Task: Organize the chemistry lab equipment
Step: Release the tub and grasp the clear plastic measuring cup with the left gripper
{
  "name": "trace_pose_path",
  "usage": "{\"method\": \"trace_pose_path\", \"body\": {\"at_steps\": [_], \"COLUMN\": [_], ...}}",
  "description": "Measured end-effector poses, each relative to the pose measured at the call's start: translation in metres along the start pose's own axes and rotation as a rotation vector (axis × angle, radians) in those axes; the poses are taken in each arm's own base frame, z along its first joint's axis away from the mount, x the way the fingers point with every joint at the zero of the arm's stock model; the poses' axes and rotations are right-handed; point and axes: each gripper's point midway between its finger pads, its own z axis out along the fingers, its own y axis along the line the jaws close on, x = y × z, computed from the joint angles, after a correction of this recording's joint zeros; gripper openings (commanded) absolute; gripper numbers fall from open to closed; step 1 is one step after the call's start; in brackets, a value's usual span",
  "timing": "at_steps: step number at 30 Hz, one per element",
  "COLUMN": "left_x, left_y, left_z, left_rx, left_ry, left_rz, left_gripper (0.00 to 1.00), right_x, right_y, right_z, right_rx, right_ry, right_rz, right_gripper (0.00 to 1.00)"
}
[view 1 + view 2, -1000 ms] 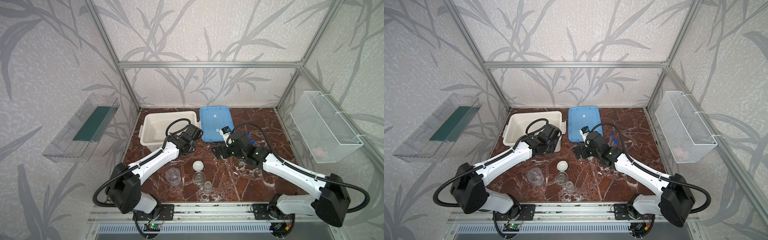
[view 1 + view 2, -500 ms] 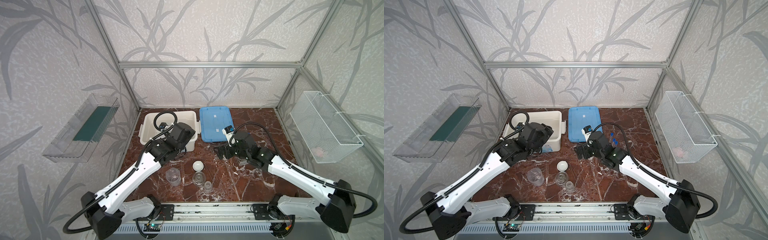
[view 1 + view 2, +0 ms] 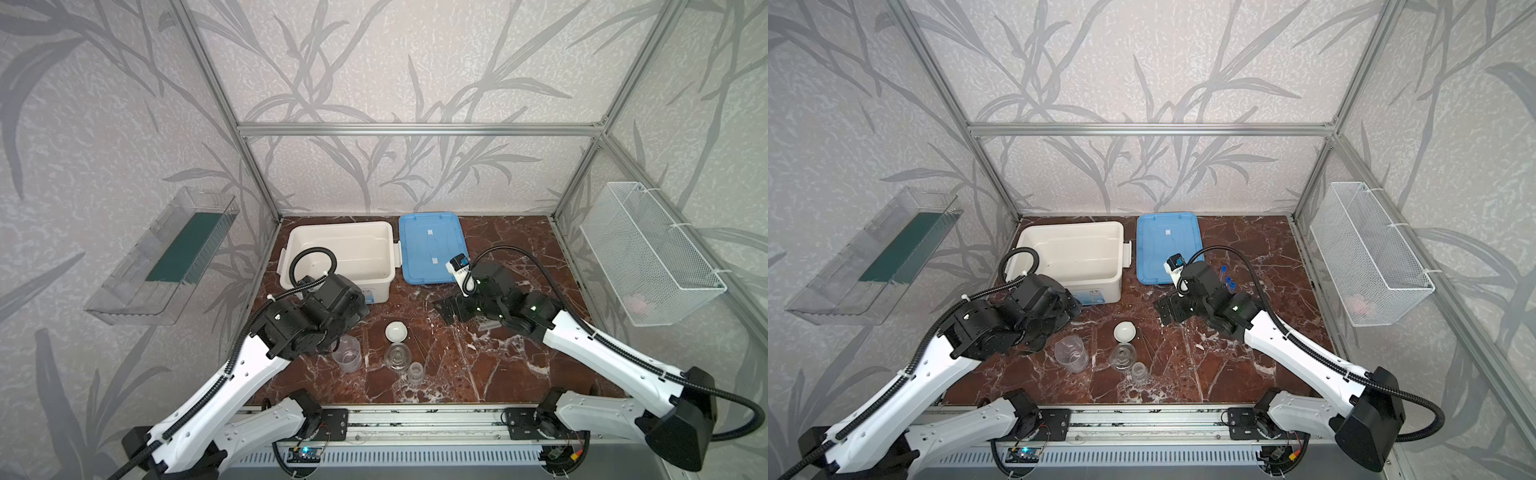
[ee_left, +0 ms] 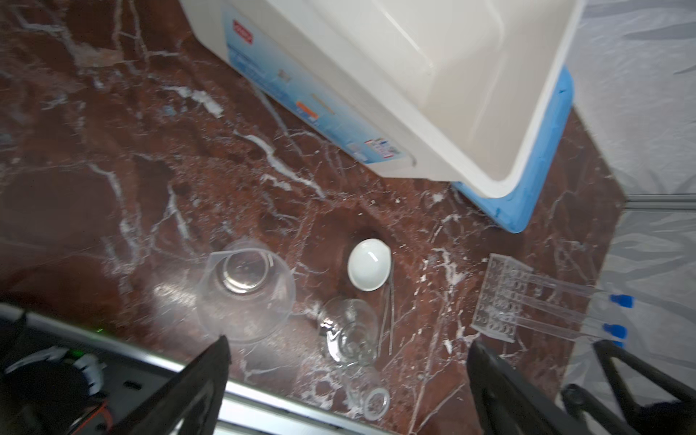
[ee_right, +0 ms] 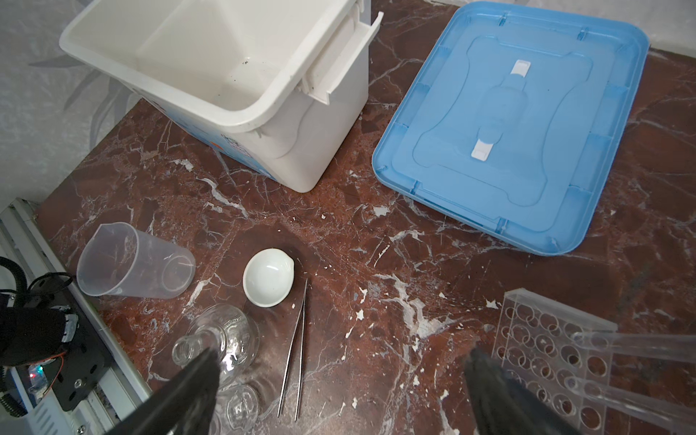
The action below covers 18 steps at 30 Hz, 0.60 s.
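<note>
Two arms, white with black wrists, are the largest items. The left gripper has its jaws spread wide with nothing between them. It hangs above the table in front of the white box, over the glassware group. The right gripper has its jaws equally wide apart and holds nothing. It is poised in front of the blue lid, on the rack's side of the table.

One table, red-brown marble with white veins, carries everything below.

One white box, open-topped, at the back left.

One blue lid, flat on the table just beside the box, on its right.

One tube rack, clear, with rows of round holes. It lies right of centre, largely under the right arm in both top views.

One large beaker, clear, spouted and upright, leftmost of the glassware.

One flask, clear and upright, between the large beaker and the small one, just in front of the dish.

One white dish, round with a small lip, near the table's centre.

One small beaker, clear and upright, just beside the flask and nearest the front rail.

Three test tubes, clear with blue caps, lie across the rack with their capped ends past its edge. Whether they sit in its holes cannot be told.

One pair of tweezers, metal, flat on the table just beside the dish and flask, on the rack side.
</note>
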Motion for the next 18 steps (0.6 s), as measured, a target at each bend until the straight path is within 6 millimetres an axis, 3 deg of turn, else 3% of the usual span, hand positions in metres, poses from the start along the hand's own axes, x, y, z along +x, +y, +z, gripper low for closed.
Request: {"method": "trace_pose_path", "body": {"at_steps": [9, 18], "left_x": [0.038, 0.056], "left_y": [0.046, 0.064], "left_z": [0.032, 0.064], "left_rx": [-0.196, -0.234], "left_ry": [0.144, 0.164], "left_rz": [0.0, -0.083], "left_gripper": [0.99, 0.99], "right_x": [0.006, 0.013], "right_y": [0.002, 0.003], "right_z": [-0.001, 0.003], "right_rx": [-0.017, -0.03], "right_ry": [0.009, 0.023], "right_rz": [-0.002, 0.003], "right_gripper": [0.99, 0.99]}}
